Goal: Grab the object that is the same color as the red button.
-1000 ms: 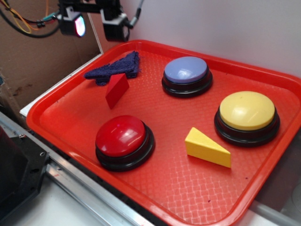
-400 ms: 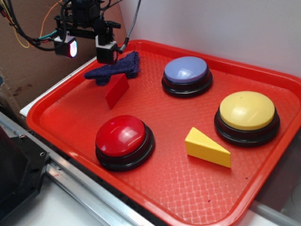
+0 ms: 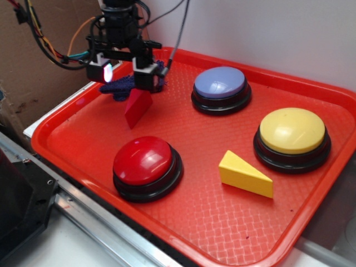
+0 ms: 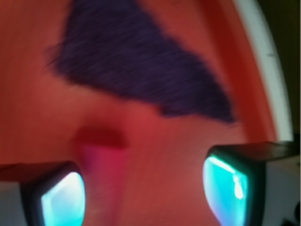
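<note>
While the gripper (image 3: 121, 74) hangs with fingers spread and empty, the red wedge (image 3: 138, 107) sits just below it, at eleven o'clock from the red button (image 3: 146, 164) on the tray (image 3: 67, 119).

red button (image 3: 143, 159): glossy plastic; red wedge (image 3: 138, 106): smooth plastic; tray (image 3: 183, 214): textured plastic; purple cloth (image 3: 125, 85): fuzzy fabric

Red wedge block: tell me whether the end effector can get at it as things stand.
Probably yes. The end effector hangs open just above the red wedge block, with nothing between them. The dark blue cloth lies close behind the wedge, and the red button sits well clear in front.
</note>
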`<state>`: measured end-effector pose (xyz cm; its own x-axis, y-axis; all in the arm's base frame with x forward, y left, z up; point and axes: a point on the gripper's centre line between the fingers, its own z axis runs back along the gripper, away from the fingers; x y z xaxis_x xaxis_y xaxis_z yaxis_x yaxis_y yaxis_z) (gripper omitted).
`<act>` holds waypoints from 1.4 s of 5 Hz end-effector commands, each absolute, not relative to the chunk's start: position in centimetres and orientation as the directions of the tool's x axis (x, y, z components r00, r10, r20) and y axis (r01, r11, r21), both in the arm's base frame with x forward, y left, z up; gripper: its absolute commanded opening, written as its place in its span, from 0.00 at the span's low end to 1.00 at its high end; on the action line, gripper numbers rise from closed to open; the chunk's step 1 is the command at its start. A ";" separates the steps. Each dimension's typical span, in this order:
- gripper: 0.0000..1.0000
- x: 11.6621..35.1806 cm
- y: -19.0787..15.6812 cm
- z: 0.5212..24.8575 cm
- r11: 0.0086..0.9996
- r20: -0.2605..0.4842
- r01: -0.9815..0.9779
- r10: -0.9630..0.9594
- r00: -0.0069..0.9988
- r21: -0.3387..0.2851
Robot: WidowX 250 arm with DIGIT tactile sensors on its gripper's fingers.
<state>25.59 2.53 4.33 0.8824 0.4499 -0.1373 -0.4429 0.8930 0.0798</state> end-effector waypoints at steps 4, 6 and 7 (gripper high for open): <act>0.00 24.7 3.7 2.0 0.898 -0.195 -0.423 0.440 0.877 0.122; 0.00 24.5 2.6 8.6 0.914 -0.065 -0.399 0.403 0.913 0.074; 0.00 24.0 1.1 13.6 0.924 0.027 -0.379 0.378 0.925 0.044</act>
<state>24.11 0.69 12.24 0.9234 0.3821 -0.0370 -0.3788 0.9226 0.0730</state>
